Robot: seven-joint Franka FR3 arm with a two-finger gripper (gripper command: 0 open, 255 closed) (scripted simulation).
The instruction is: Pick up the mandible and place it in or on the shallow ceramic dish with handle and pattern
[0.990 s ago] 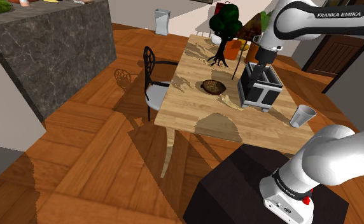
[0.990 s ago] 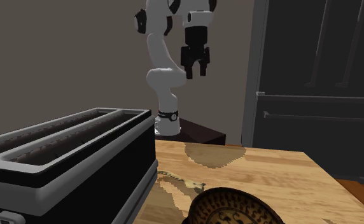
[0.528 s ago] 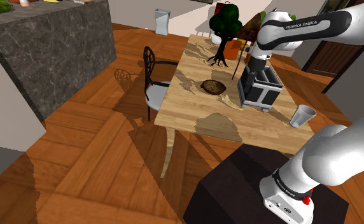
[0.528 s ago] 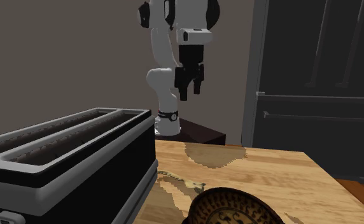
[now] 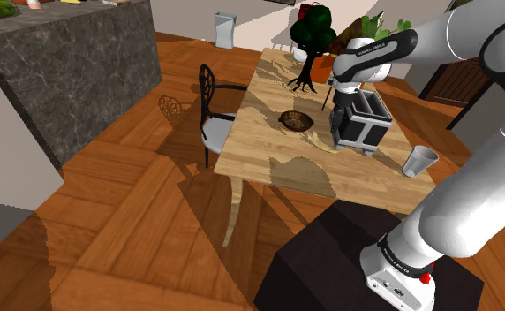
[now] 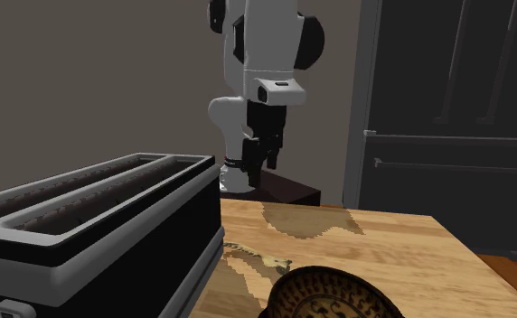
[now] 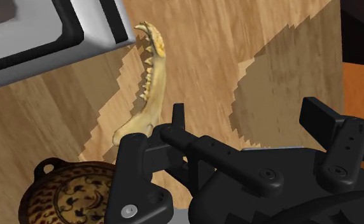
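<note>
Open and empty, the gripper (image 7: 245, 114) hangs over the tabletop (image 7: 282, 38), not yet lined up with the toothed jawbone (image 7: 149, 86) lying flat between the toaster (image 7: 41, 32) and the patterned dish (image 7: 66, 197) meant to receive it.

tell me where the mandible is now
In the wrist view the mandible lies on the wooden table, between the toaster and the patterned dish.

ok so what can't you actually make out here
Dish: wrist view, partly behind the gripper, partly cut by the frame edge.
Dish: second exterior view, cut off by the bottom edge.
Dish pattern: shoulder view, too small.
Toaster: second exterior view, cut by the left and bottom edges.
</note>
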